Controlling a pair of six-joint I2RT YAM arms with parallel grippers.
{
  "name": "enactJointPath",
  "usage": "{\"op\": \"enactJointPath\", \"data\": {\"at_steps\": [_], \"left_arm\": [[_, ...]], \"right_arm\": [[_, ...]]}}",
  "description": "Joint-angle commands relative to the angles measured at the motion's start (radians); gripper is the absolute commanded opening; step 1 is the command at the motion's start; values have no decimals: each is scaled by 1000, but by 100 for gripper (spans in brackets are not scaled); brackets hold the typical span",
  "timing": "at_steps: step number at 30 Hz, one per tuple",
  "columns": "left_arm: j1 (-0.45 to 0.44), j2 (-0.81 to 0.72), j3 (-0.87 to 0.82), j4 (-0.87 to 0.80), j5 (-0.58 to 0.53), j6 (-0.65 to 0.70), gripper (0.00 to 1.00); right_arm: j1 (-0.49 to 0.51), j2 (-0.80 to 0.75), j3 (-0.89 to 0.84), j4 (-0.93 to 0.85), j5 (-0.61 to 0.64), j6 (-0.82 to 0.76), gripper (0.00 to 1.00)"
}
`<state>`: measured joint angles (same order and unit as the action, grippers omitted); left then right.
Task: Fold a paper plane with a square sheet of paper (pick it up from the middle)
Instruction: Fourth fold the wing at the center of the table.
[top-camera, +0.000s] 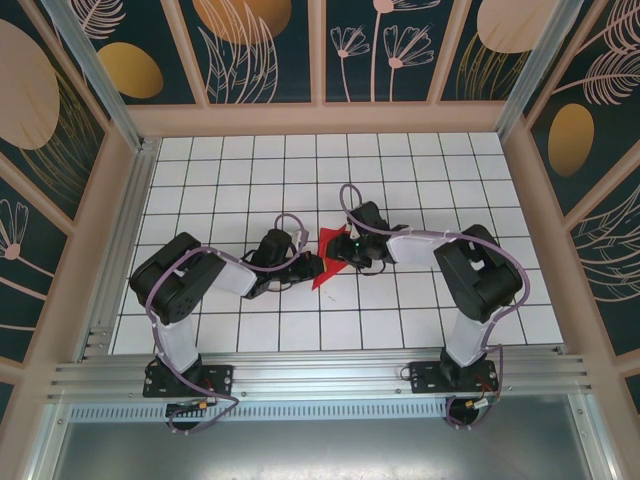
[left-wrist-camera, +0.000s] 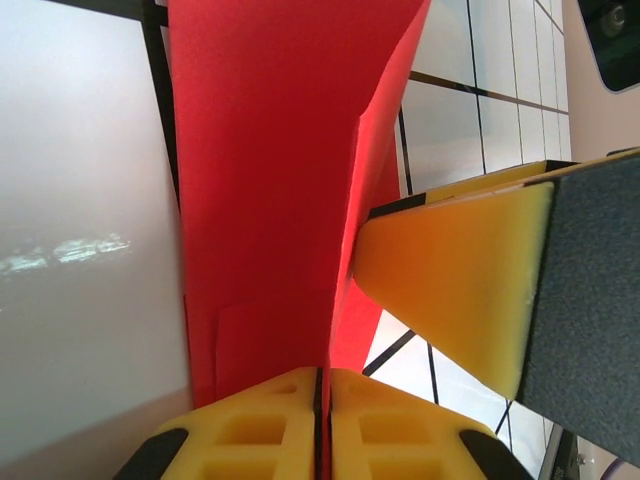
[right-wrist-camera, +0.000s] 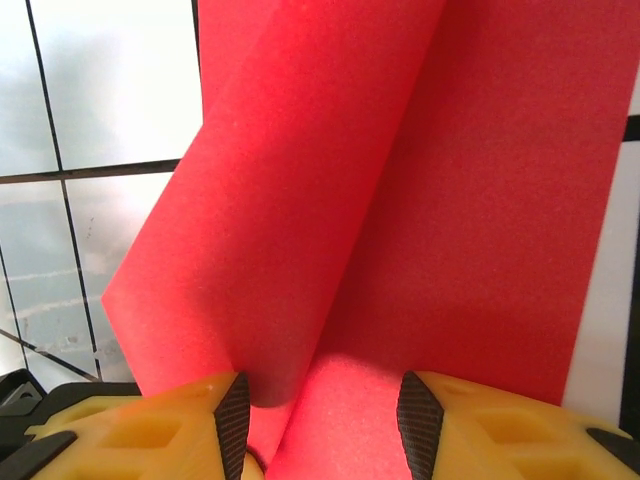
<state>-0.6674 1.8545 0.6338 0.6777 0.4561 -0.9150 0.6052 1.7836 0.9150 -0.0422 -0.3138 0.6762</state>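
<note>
Item: square sheet of paper (top-camera: 327, 264), red, part-folded, at the middle of the gridded table (top-camera: 200, 200); pinched by the closed left gripper (left-wrist-camera: 321, 375), straddled by the half-parted right gripper (right-wrist-camera: 322, 390); the fold is best pressed only once its edges are aligned.

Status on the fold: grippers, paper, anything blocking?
Left gripper pinched shut on the red sheet. Right gripper jaws apart, straddling a raised fold. Sheet part-folded, not yet a plane. No obstruction seen.
</note>
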Motion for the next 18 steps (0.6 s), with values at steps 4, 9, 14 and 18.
{"op": "enactJointPath", "data": {"at_steps": [4, 9, 14, 18], "left_arm": [[1, -58, -18, -8, 5, -40, 22], [1, -114, -36, -20, -24, -70, 28], [0, -181, -63, -83, -81, -60, 29], [0, -221, -77, -128, -107, -24, 30]], "right_arm": [[12, 82, -11, -121, 126, 29, 49], [13, 90, -12, -141, 146, 37, 49], [14, 98, -6, -155, 154, 41, 50], [13, 109, 5, -173, 160, 49, 51]]}}
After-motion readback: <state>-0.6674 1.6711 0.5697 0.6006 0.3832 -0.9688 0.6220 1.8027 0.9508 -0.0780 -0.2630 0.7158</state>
